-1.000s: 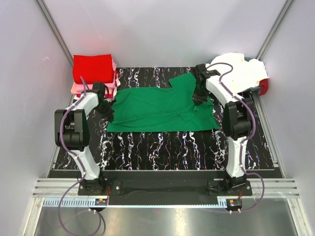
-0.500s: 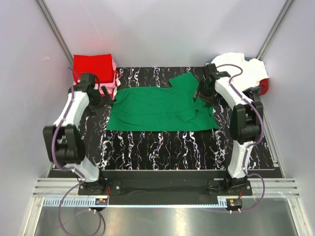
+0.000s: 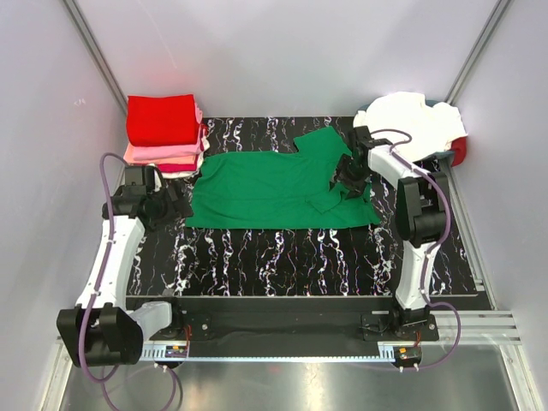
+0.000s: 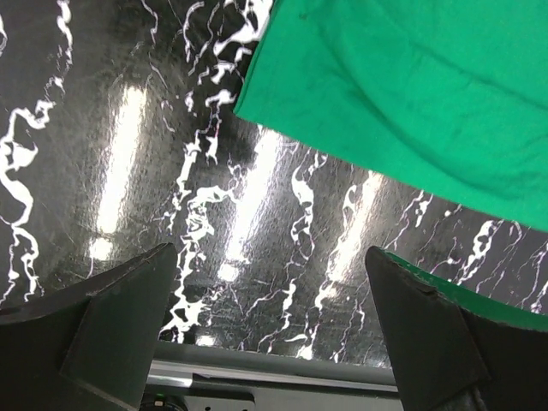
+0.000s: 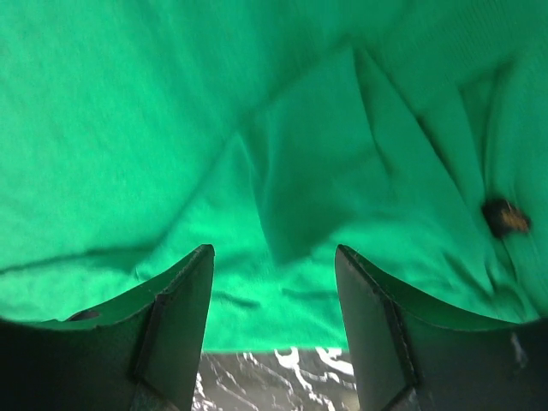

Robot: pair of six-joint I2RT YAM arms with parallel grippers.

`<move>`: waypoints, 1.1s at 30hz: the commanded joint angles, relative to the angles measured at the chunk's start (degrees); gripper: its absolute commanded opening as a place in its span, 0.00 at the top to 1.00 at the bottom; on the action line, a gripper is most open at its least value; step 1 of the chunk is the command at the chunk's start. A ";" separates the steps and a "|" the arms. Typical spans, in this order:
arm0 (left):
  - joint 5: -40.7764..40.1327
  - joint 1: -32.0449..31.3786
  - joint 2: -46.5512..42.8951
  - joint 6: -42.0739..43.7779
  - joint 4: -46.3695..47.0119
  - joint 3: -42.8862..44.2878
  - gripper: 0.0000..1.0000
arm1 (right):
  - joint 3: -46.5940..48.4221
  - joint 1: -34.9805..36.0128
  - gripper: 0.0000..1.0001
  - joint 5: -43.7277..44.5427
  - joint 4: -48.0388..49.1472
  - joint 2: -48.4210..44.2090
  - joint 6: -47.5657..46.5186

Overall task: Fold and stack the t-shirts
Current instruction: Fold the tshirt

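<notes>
A bright green t-shirt (image 3: 265, 184) lies spread on the black white-veined mat (image 3: 282, 257), its right sleeve folded inward over the body. My right gripper (image 3: 347, 174) hovers open just above that folded sleeve. In the right wrist view, green cloth (image 5: 171, 111) fills the frame and nothing sits between the fingers of the right gripper (image 5: 272, 250). My left gripper (image 3: 175, 205) stands open over bare mat, left of the shirt's lower left corner. In the left wrist view the left gripper (image 4: 270, 253) is wide open, with the shirt's edge (image 4: 411, 94) ahead of it.
A folded stack with a red t-shirt (image 3: 163, 118) on pink ones (image 3: 158, 155) sits at the back left. A loose white and cream pile (image 3: 415, 120) lies at the back right beside a red patch (image 3: 461, 151). Grey walls enclose the mat.
Both grippers have opened and let go of the green shirt. The left arm has drawn back towards the near left, off the shirt's edge. The right gripper stays over the folded sleeve.
</notes>
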 commanded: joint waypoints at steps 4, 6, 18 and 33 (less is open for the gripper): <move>0.99 -0.08 -4.04 0.91 3.23 -4.43 0.01 | 9.28 0.30 0.34 -0.54 1.19 6.49 -0.67; 1.70 -0.08 -5.27 1.00 4.11 -4.87 0.01 | 13.06 0.29 0.34 -1.86 0.93 9.13 -0.23; 0.99 -0.08 -8.53 0.73 7.63 -7.33 0.01 | 54.08 -0.41 0.35 -13.29 1.99 33.90 17.70; 1.52 -0.08 -10.20 0.65 8.77 -8.30 0.01 | 13.72 -1.11 0.32 4.81 6.81 -2.01 4.96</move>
